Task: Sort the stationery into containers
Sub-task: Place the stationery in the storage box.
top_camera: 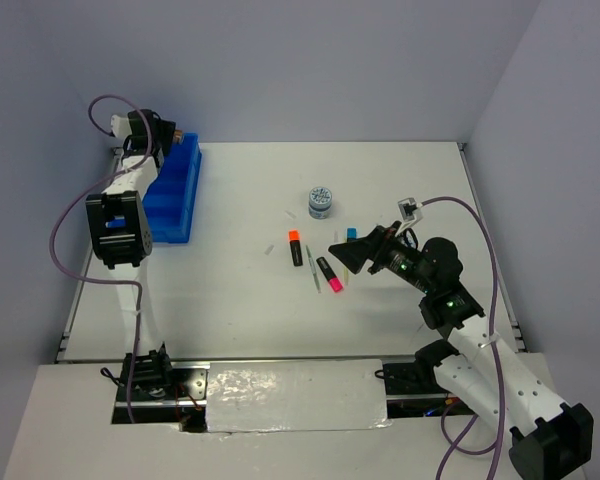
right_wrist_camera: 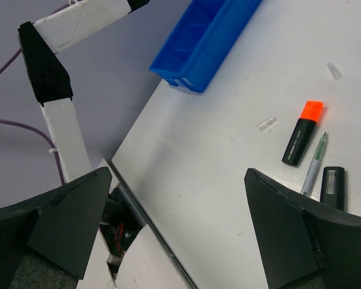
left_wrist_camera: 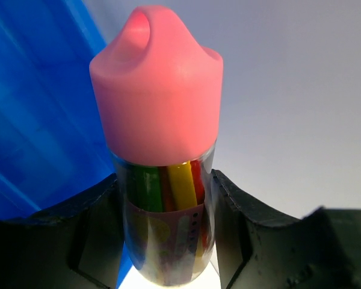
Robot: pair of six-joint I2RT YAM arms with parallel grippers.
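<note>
My left gripper [left_wrist_camera: 165, 186] is shut on the pink cylinder [left_wrist_camera: 159, 102], a clear tube with a pink cap and coloured sticks inside. It is held above the far end of the blue tray [top_camera: 177, 190], whose wall fills the left of the left wrist view [left_wrist_camera: 30, 120]. My right gripper [top_camera: 338, 252] is open and empty, hovering well above the table by the markers. An orange-capped marker [top_camera: 295, 247], a pink-capped marker [top_camera: 329, 274], a blue-capped marker [top_camera: 351, 235] and a thin pen [top_camera: 311, 268] lie mid-table. A small jar with a patterned lid [top_camera: 321, 201] stands behind them.
The right wrist view shows the orange-capped marker [right_wrist_camera: 302, 135], the thin pen [right_wrist_camera: 314, 165], a black marker body [right_wrist_camera: 333, 186], the tray [right_wrist_camera: 204, 36] and the left arm [right_wrist_camera: 54, 78]. Two small clear bits [top_camera: 268, 249] lie on the table. Side rails edge the table.
</note>
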